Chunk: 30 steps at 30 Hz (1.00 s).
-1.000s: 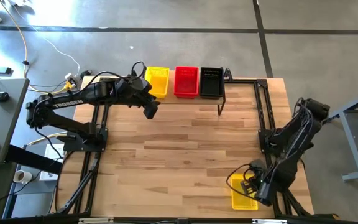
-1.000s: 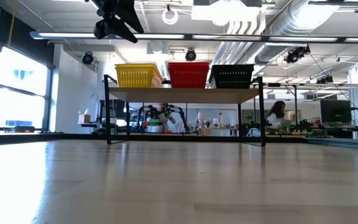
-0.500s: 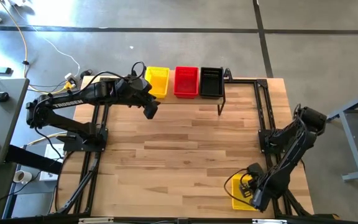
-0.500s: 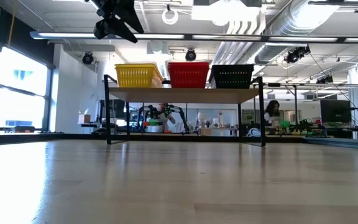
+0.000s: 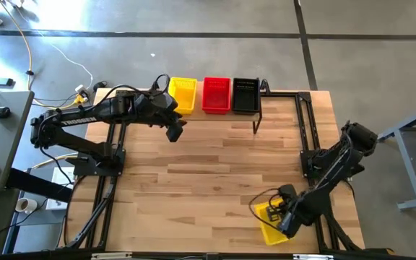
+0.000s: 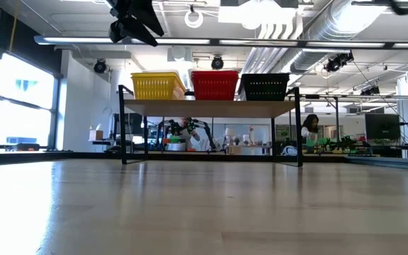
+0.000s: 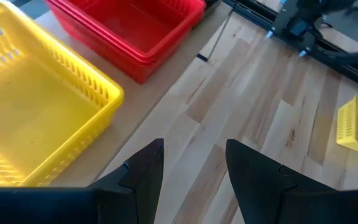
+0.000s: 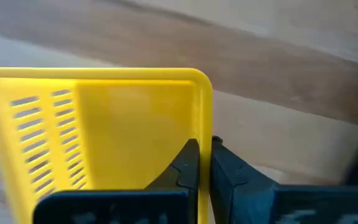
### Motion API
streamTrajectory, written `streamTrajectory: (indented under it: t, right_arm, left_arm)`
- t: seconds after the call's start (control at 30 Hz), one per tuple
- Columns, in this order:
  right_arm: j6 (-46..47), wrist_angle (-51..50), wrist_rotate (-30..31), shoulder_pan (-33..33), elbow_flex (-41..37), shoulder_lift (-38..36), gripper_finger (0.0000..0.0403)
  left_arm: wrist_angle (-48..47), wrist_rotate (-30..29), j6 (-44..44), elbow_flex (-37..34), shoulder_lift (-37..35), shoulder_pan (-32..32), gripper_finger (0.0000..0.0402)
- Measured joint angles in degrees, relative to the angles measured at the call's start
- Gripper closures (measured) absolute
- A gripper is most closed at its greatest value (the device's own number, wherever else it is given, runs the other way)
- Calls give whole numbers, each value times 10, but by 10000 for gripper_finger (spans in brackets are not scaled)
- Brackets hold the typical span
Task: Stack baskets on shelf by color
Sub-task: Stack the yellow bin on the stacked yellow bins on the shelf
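Observation:
Three stacks stand on the shelf (image 6: 211, 108) at the far edge: yellow baskets (image 5: 183, 94), red baskets (image 5: 217, 94) and black baskets (image 5: 246, 94). In the left wrist view the yellow stack (image 7: 36, 118) and the red stack (image 7: 129, 31) show close by. My left gripper (image 5: 173, 130) hangs open in the air just in front of the shelf's left end, with nothing between its fingers (image 7: 191, 168). A single yellow basket (image 5: 269, 220) is near the table's front right corner, and my right gripper (image 5: 286, 215) is shut on it. My right gripper has one wall of the yellow basket at its rim (image 8: 202, 118). One finger (image 8: 188, 163) is inside the basket and the other outside. It comes from the table's right side, slanting down. The basket's open side faces up; I cannot tell whether its bottom is clear of the table.
Black frame rails (image 5: 305, 123) run along the table's right side and others (image 5: 110, 155) along its left. The wide middle of the wooden tabletop (image 5: 215, 173) lies bare between the arms. Beyond the table, in the low view, is a workshop with a person (image 6: 310, 131) far off.
My right gripper has moved toward the table's left edge. The single yellow basket has gone with it, shifting left and turning a little out of line with the table's edge.

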Motion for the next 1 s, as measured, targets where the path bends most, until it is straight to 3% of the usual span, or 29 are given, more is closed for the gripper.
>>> streamTrajectory:
  t: [0.47, 0.83, 1.0]
  right_arm:
    - [-77, -1, 138, -181, 79, 0, 402]
    - [-199, 42, 206, -309, 136, 1, 403]
    - [-240, 49, 224, -354, 173, 32, 403]
  left_arm:
    - [0, 0, 65, 0, 0, -69, 239]
    - [0, -1, 143, 0, 0, -150, 239]
    - [0, -35, 180, 0, 0, -184, 239]
